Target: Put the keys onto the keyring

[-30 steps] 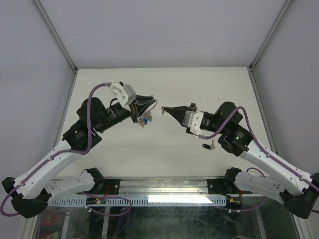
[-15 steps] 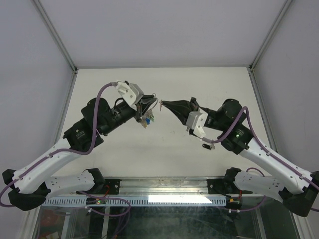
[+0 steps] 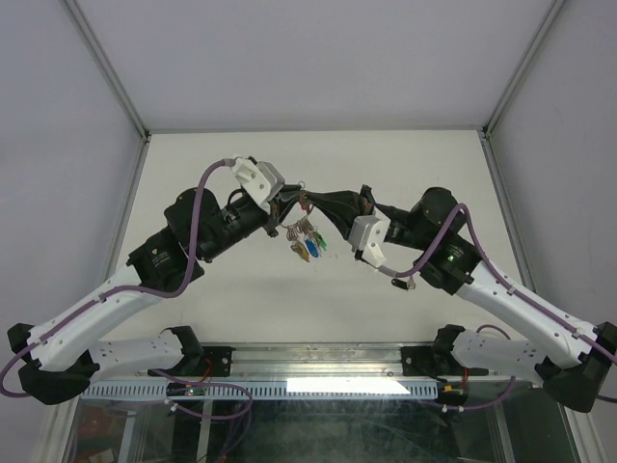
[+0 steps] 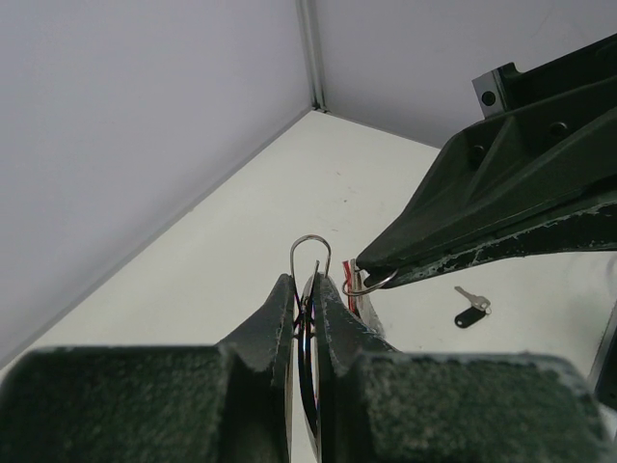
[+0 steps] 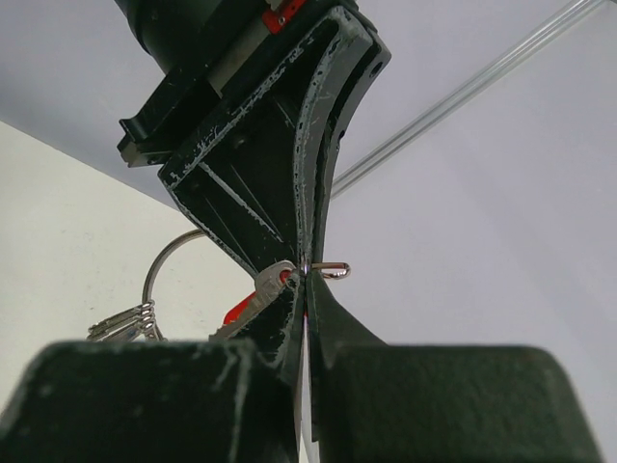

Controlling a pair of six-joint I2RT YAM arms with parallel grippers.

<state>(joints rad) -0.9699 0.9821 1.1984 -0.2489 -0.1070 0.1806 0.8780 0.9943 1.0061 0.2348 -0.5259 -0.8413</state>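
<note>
My left gripper (image 4: 307, 282) is shut on the keyring (image 4: 310, 253), a thin silver wire loop that sticks up between its fingers. In the top view the ring's bunch of keys (image 3: 308, 241), with blue, green and yellow tags, hangs below the left gripper (image 3: 289, 201). My right gripper (image 5: 306, 280) is shut on a silver key with a red tag (image 5: 253, 301); the key's small wire loop (image 5: 334, 270) pokes out past the tips. The right gripper (image 3: 310, 201) touches the left one tip to tip above the table. A key with a black tag (image 4: 472, 309) lies on the table.
The white table (image 3: 241, 289) is boxed in by grey walls and a metal frame (image 3: 106, 82). Both arms reach in from the near edge, with purple cables (image 3: 198, 207) looping along them.
The right gripper has moved up a little, and both grippers now meet at the tips. The hanging bunch of keys has swung out to the right and lower.
</note>
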